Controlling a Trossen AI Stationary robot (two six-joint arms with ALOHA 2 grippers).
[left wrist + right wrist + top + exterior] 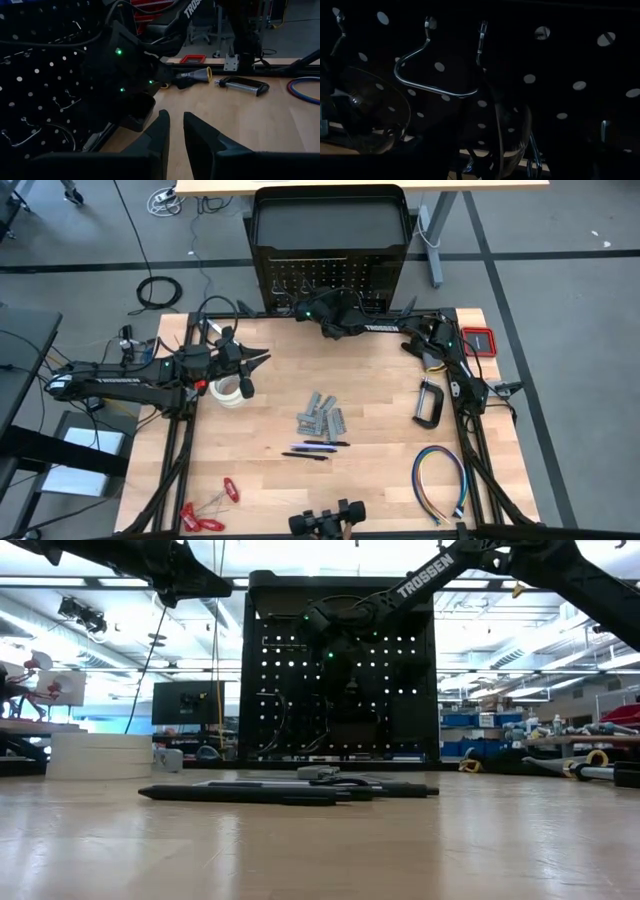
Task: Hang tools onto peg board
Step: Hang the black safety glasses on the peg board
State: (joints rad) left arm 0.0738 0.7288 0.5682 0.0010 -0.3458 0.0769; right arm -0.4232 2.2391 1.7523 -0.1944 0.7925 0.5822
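Right hand (305, 308) extended far forward; left hand (176, 131) high, fingers slightly parted, empty.

Black peg board (330, 240), white tape rolls (228, 388), red-handled hand tools (205, 510).

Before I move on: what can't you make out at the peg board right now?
- Right gripper: in the high view it is tucked against the peg board; the right wrist view is too dark to show whether it holds anything.
- Hooks: what hangs on them is lost in shadow.
- Left gripper: empty, fingers slightly apart, away from the board.
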